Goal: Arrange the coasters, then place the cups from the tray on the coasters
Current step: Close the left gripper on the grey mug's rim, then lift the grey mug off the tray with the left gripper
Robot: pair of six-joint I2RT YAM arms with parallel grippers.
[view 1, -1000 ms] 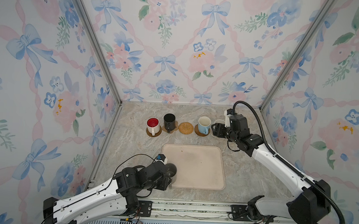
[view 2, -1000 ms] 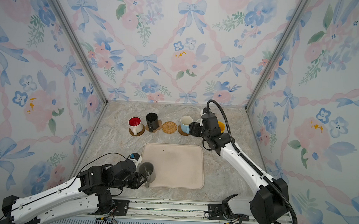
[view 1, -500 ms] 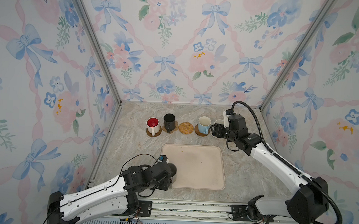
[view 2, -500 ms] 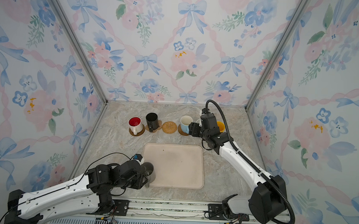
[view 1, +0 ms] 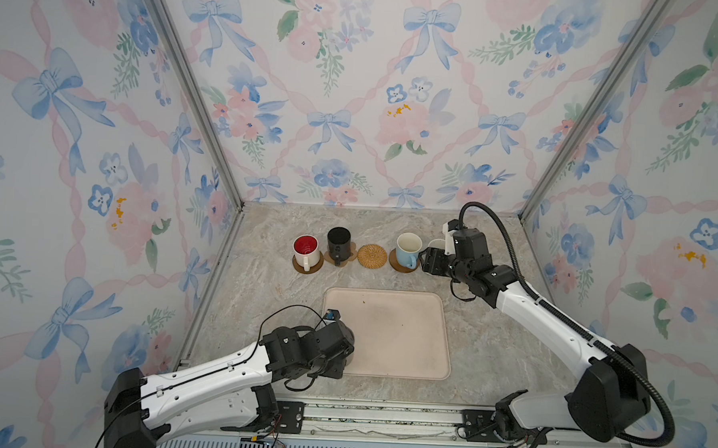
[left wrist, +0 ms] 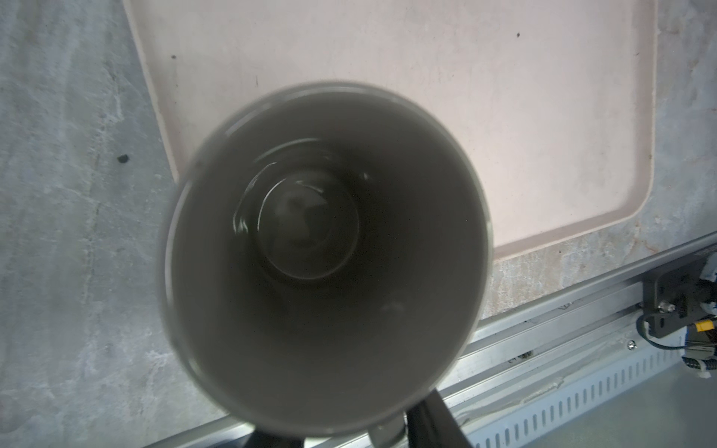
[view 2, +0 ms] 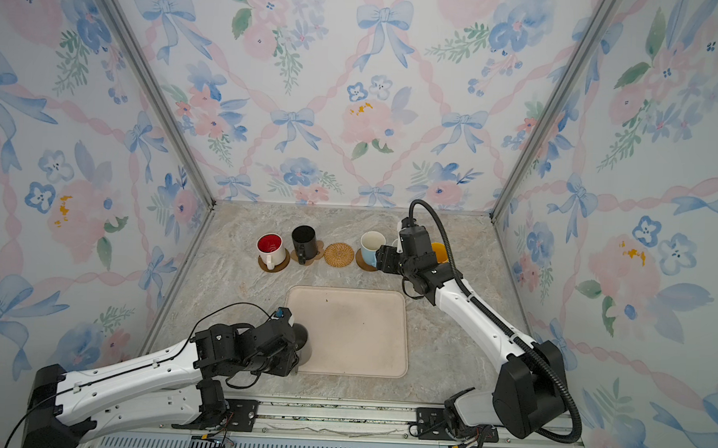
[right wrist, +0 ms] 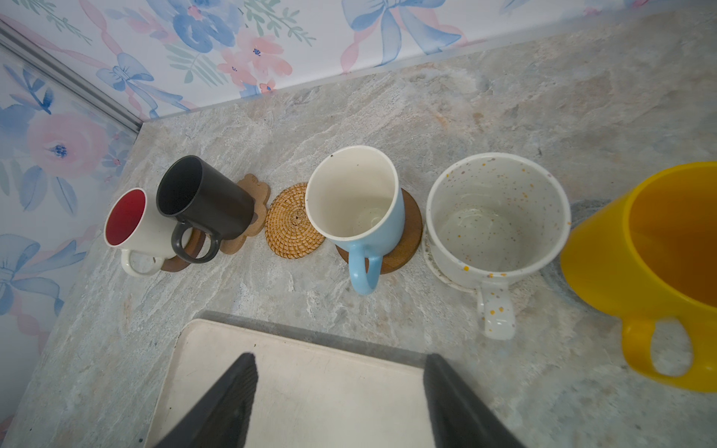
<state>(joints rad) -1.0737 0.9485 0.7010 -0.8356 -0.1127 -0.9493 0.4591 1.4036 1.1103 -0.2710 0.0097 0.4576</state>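
Observation:
In a row at the back stand a white mug with a red inside (right wrist: 128, 221), a black mug (right wrist: 201, 198) on the paw coaster (right wrist: 256, 190), a bare rattan coaster (view 1: 372, 256), a light blue mug (view 1: 408, 248) on a dark wooden disc (right wrist: 411, 232), a speckled mug (right wrist: 496, 217) and a yellow mug (view 2: 439, 251). The grey mug (left wrist: 322, 252) is at the front left corner of the tray (view 1: 394, 339). My left gripper (view 1: 335, 351) points down, its fingers (left wrist: 430, 422) either side of the handle; the tips are hidden. My right gripper (right wrist: 339, 357) hangs open and empty beside the blue mug.
A dark wooden disc (view 1: 307, 268) lies under the white mug. A cream mat (right wrist: 438, 271) shows under the speckled mug, a blue-grey one (right wrist: 582, 209) under the yellow mug. The metal rail (view 1: 382, 417) runs along the front edge, and patterned walls close three sides.
The left arm has swung round at the tray's front left corner, and the grey mug has stayed where it was. The right gripper has edged a little left toward the blue mug.

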